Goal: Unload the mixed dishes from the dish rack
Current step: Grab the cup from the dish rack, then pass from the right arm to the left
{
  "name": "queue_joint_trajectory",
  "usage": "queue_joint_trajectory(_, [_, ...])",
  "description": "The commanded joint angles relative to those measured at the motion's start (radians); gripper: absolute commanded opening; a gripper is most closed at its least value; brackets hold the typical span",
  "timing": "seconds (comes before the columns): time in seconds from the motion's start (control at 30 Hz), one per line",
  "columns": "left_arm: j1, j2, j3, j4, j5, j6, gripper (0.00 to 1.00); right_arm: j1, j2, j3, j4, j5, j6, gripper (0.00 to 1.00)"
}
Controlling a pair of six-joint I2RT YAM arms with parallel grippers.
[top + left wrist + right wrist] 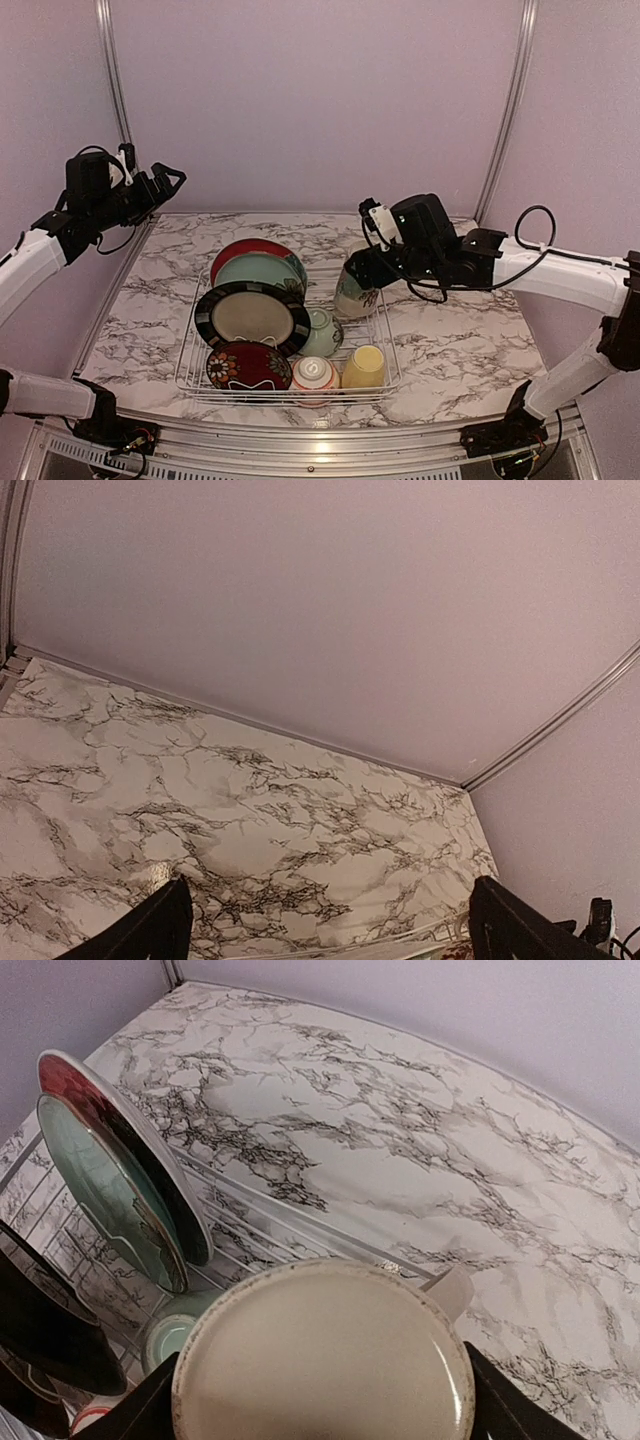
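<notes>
The white wire dish rack (190, 372) holds a red plate (245, 249), a teal plate (262, 270), a black-rimmed cream plate (250, 316), a dark red floral plate (246, 366), a pale green bowl (322, 333), a red-striped bowl (314, 375) and a yellow cup (364, 367). My right gripper (362, 270) is shut on the patterned tall cup (352, 291), holding it upside down above the rack's right side. The right wrist view shows the cup's base (325, 1360) between the fingers. My left gripper (170, 182) is open and empty, high at the far left.
The marble tabletop (460, 340) extends to the right of the rack and behind it. Purple walls close the back and sides. The rack's far rim (300, 1222) runs just beyond the held cup.
</notes>
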Motion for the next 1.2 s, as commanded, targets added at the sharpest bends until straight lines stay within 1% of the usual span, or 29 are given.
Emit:
queue_joint_trajectory(0.0, [-0.024,0.023,0.014,0.027,0.04,0.004,0.99,-0.033,-0.076,0.025,0.213,-0.06,0.027,0.0])
queue_joint_trajectory(0.2, [-0.077,0.045,0.035,0.043,0.055,0.008,0.99,-0.072,-0.085,0.033,0.247,-0.093,0.086,0.0])
queue_joint_trajectory(0.27, [-0.102,0.053,0.044,0.049,0.065,0.009,0.99,-0.099,-0.086,0.025,0.262,-0.139,0.124,0.0])
queue_joint_trajectory(0.5, [-0.238,0.108,0.079,0.083,0.098,0.024,0.99,-0.213,-0.117,-0.068,0.48,-0.369,0.316,0.0])
queue_joint_trajectory(0.57, [-0.271,0.13,0.092,0.103,0.1,0.021,0.99,-0.238,-0.113,-0.08,0.518,-0.412,0.36,0.0])
queue_joint_trajectory(0.8, [-0.39,0.202,0.122,0.196,0.116,-0.014,0.99,-0.289,-0.131,-0.133,0.629,-0.455,0.486,0.0])
queue_joint_trajectory(0.97, [-0.453,0.265,0.162,0.23,0.113,-0.033,0.98,-0.346,-0.147,-0.191,0.776,-0.518,0.622,0.0])
queue_joint_trajectory(1.17, [-0.499,0.31,0.151,0.348,0.131,-0.127,0.99,-0.403,-0.153,-0.237,0.952,-0.587,0.776,0.0])
